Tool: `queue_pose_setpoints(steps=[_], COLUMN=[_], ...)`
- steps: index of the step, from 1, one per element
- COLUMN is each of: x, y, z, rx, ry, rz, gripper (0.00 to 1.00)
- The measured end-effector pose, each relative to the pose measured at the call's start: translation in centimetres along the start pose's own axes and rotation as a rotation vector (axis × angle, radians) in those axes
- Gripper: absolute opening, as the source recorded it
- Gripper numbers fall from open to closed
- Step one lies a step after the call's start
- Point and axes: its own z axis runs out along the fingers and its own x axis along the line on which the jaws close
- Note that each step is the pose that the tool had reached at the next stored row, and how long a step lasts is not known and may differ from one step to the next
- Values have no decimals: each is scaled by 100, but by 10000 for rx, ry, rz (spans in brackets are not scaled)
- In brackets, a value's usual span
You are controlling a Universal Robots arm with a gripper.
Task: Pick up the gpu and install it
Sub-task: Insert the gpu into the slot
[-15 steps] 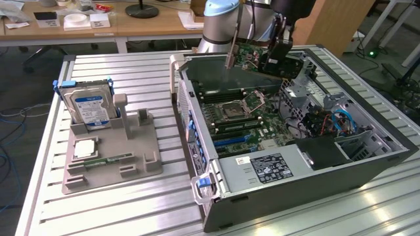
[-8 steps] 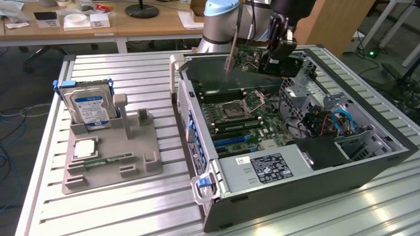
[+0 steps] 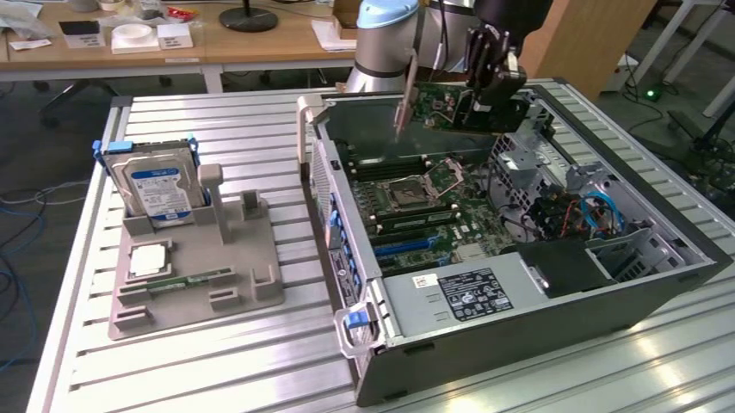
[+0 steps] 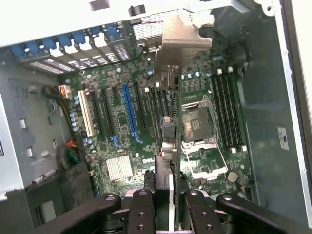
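Above open case (image 3: 505,344), gpu (image 3: 442,103) in claw (image 3: 491,90)

light: bright, even | glare: table (image 3: 655,357) slats, exterior view's right | shadow: soft, inside case (image 3: 552,340)

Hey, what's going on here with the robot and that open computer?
The robot arm's gripper is shut on the gpu, holding it on edge above the open computer case, over the motherboard. The card does not look seated in a slot yet. On the exterior view's left, a hard drive stands in a gray holder.
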Motion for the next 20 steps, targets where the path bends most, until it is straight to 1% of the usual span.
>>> queue_pose_setpoints(steps=[20], x=[1], y=[0], z=[0], rx=[1], ry=[2], rz=[-162], gripper=[27])
